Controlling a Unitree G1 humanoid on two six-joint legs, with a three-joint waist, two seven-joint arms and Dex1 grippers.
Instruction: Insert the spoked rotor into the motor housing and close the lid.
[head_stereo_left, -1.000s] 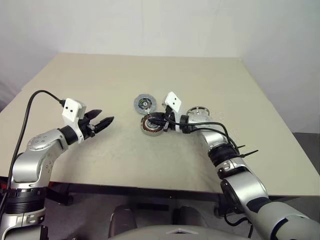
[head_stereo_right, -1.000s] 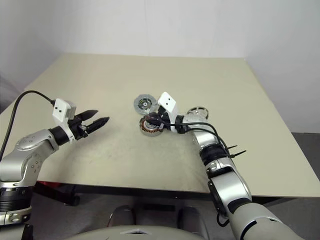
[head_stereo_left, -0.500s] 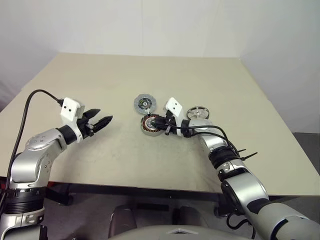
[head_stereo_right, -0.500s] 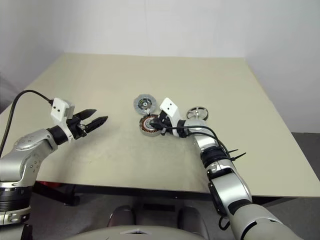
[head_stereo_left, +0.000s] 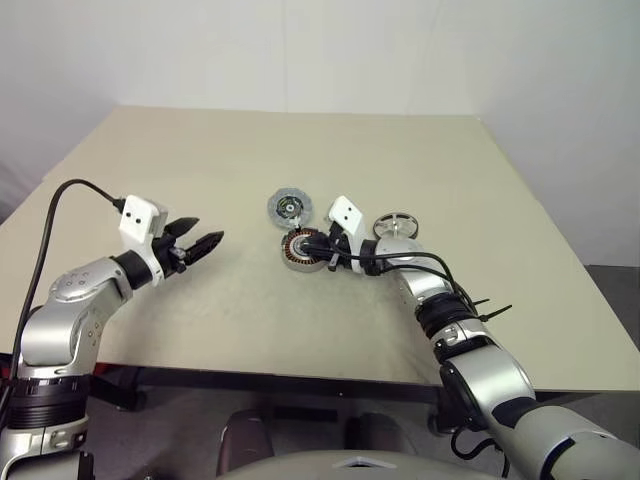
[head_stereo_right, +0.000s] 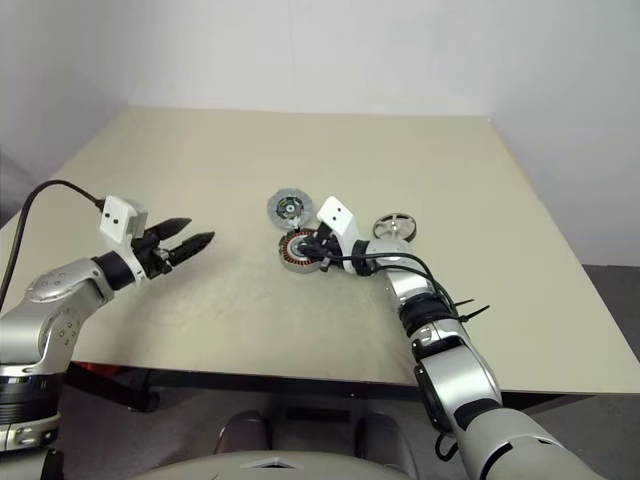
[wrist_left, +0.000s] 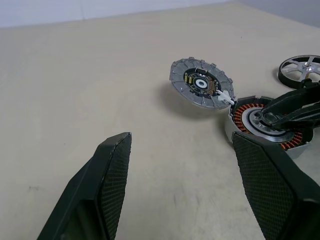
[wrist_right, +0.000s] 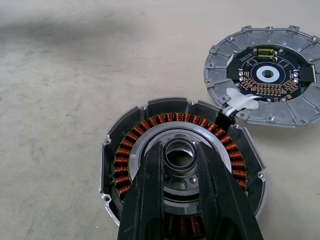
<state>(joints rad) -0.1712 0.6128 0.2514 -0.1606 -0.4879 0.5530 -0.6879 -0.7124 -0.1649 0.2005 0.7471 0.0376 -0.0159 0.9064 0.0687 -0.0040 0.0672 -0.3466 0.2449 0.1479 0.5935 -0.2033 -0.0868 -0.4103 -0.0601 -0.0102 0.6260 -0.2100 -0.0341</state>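
Pinching the housing (wrist_right: 125, 165) hub, the right tool (wrist_right: 178, 146) could drag it, yanking the lid (wrist_right: 265, 75) wire (wrist_right: 242, 102) just ahead; left tool (wrist_left: 182, 136) gapes open

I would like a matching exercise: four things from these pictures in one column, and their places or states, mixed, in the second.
Things:
1. spoked rotor
2. motor housing
3. lid
4. left claw

Places or states:
A. open, holding nothing
B. lies flat, circuit side up, wired to the housing
C. lies alone on the table beyond the right arm
D. the right claw is over its centre

Pairs: 1-C, 2-D, 3-B, 4-A
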